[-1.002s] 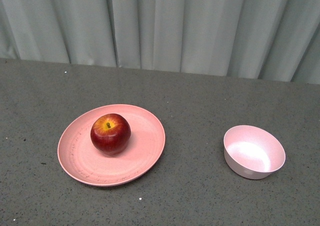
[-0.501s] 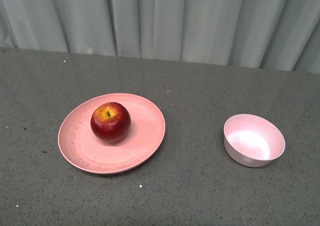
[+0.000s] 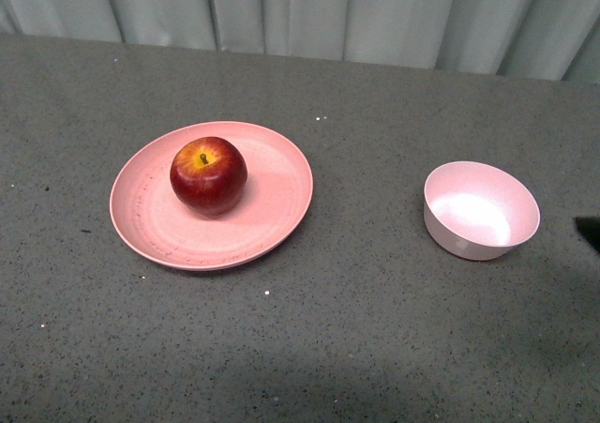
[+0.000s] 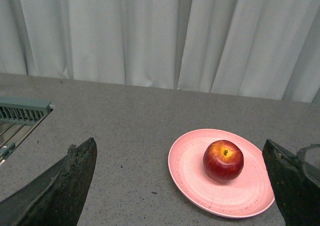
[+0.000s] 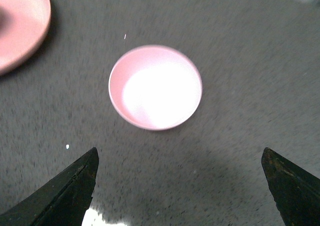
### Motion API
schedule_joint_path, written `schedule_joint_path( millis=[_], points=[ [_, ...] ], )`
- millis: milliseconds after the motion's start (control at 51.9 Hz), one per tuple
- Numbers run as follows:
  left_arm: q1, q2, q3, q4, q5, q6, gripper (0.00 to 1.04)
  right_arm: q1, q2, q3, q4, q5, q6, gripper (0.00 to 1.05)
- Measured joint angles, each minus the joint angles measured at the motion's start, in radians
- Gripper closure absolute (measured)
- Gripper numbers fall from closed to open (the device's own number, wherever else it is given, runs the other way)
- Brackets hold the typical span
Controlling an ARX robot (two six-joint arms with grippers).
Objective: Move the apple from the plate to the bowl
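The front view frames the scene differently from a second ago. The plate (image 3: 272, 226), the apple (image 3: 208, 175) on it and the bowl (image 3: 450, 235) all sit higher in the frame than before. The curtain (image 3: 375, 15) shrinks to a narrow strip along the top, and more of the grey table (image 3: 356, 320) fills the foreground. A small dark shape (image 3: 591, 232) now pokes in at the right edge, near the bowl; what it is cannot be told. A soft shadow (image 3: 281, 390) now darkens the near table
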Motion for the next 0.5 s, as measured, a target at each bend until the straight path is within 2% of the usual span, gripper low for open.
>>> schedule_joint_path(
  millis=[173, 501],
  points=[
    [0.000, 0.000, 0.000, 0.000, 0.000, 0.000, 0.07, 0.031, 0.306, 0.163, -0.014, 0.009, -0.035, 0.09],
    [0.000, 0.000, 0.000, 0.000, 0.000, 0.000, 0.07, 0.101, 0.626, 0.443, -0.108, -0.001, -0.040, 0.09]
  ],
)
